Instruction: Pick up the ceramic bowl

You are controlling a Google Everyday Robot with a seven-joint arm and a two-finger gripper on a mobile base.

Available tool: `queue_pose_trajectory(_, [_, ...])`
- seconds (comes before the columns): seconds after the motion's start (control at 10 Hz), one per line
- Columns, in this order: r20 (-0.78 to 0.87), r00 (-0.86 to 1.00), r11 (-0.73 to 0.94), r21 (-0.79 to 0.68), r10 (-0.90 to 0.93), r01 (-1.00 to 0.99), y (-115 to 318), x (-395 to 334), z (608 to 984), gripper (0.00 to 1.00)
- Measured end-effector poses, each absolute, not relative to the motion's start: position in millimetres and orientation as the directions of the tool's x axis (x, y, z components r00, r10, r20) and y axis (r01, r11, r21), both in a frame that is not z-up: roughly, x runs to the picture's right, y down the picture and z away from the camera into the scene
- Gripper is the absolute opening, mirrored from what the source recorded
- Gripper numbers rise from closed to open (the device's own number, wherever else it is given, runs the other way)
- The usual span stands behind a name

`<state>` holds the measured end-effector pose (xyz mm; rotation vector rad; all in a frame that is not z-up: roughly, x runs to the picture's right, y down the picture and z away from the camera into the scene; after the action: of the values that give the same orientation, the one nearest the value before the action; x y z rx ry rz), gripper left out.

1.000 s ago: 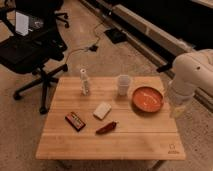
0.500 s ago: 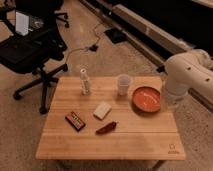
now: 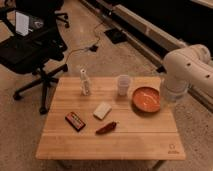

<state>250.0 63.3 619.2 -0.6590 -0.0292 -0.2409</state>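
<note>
The bowl (image 3: 146,99) sits on the table's (image 3: 110,145) right side, just right of the cup (image 3: 123,84), with the gripper (image 3: 171,96) clenched near its right rim, hold on it unclear, while a bottle (image 3: 85,82), white block (image 3: 102,110), pepper (image 3: 106,128) and packet (image 3: 75,120) lie further left.

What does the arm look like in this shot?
White arm of fat rounded segments, glossy, with small dark dots on the casing. No loose cables visible. The gripper, pale grey, is near the bowl.
</note>
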Motion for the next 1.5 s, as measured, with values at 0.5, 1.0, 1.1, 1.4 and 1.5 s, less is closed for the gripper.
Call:
queue_pose_trajectory(0.5, [0.114, 0.966, 0.758, -0.602, -0.231, 0.252, 66.0, 239.0, 615.7, 0.02])
queue_pose_trajectory(1.0, [0.128, 0.960, 0.743, -0.611, -0.249, 0.274, 72.6, 226.8, 618.5, 0.02])
queue_pose_trajectory(1.1, [0.128, 0.959, 0.738, -0.615, -0.254, 0.277, 73.8, 226.3, 619.4, 0.02])
queue_pose_trajectory(1.4, [0.131, 0.957, 0.730, -0.622, -0.260, 0.283, 77.2, 222.6, 624.2, 0.02])
queue_pose_trajectory(1.5, [0.131, 0.956, 0.728, -0.623, -0.263, 0.285, 78.2, 220.9, 625.8, 0.02])
